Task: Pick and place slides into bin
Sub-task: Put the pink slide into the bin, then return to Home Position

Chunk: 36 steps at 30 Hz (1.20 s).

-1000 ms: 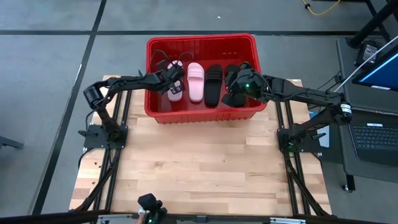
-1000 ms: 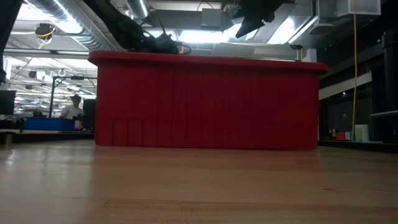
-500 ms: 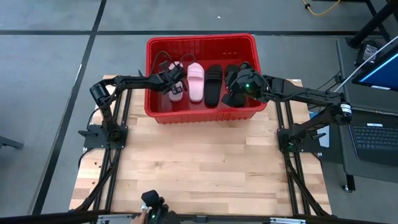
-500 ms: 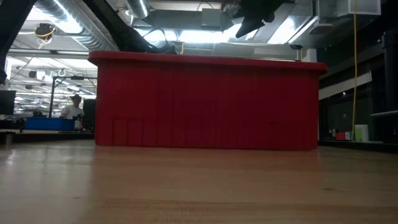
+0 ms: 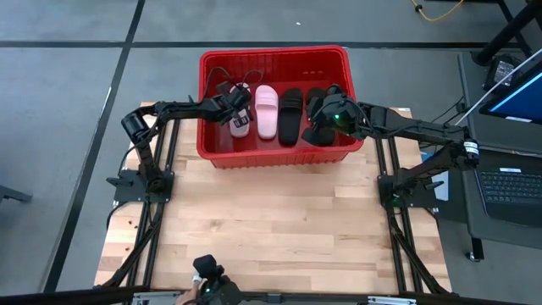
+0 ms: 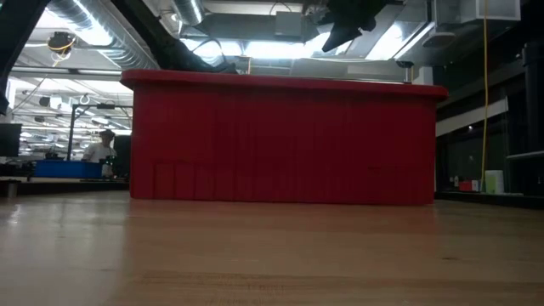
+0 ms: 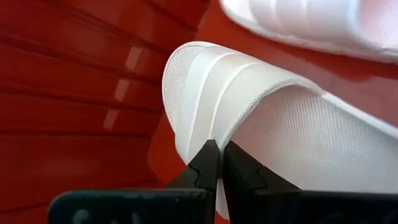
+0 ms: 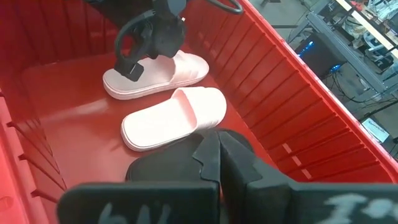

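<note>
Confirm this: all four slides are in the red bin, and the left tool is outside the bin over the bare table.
Wrong about the left tool: the high view shows it inside the bin, at a pink slide. The slides are all in the bin.

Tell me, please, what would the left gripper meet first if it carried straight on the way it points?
Most likely the pink slide right at the left gripper tips, which look shut; depth is hard to judge.

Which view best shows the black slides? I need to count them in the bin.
The high view: two black slides lie side by side in the bin. The right wrist view shows one partly; the low and left wrist views show none.
</note>
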{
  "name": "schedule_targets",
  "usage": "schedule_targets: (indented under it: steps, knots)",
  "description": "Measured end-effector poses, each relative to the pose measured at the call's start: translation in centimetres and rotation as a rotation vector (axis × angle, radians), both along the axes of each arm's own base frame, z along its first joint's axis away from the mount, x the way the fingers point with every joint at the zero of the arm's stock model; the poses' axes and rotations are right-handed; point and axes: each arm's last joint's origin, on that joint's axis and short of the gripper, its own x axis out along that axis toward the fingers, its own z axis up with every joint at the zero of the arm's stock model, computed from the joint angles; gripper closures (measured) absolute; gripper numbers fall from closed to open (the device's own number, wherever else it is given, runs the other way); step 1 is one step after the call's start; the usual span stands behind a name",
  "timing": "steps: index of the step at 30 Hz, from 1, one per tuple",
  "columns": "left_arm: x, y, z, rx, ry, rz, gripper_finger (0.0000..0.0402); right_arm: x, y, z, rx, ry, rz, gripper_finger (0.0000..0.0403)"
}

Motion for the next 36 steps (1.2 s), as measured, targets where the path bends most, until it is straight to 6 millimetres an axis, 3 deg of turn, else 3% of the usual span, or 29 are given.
schedule_targets:
  steps: [13,20,29,36]
  knots:
    - [0.1,-0.1,-0.1,-0.033,-0.035,-0.030,0.0317,0.0,0.0,0.0,0.000,-0.001,0.000,0.0401]
    - [0.3,-0.4,0.2,-0.030,-0.055,-0.022,0.0294,0.0,0.0,0.0,0.001,-0.002,-0.001,0.0400]
    - [0.0,-2.3,4.7,0.046,-0.146,-0.066,0.0286,0.0,0.0,0.0,0.002,-0.002,-0.002,0.0400]
    - [-1.2,-5.7,9.9,0.092,-0.262,-0.147,0.0294,0.0,0.0,0.1,0.001,-0.011,0.001,0.0400]
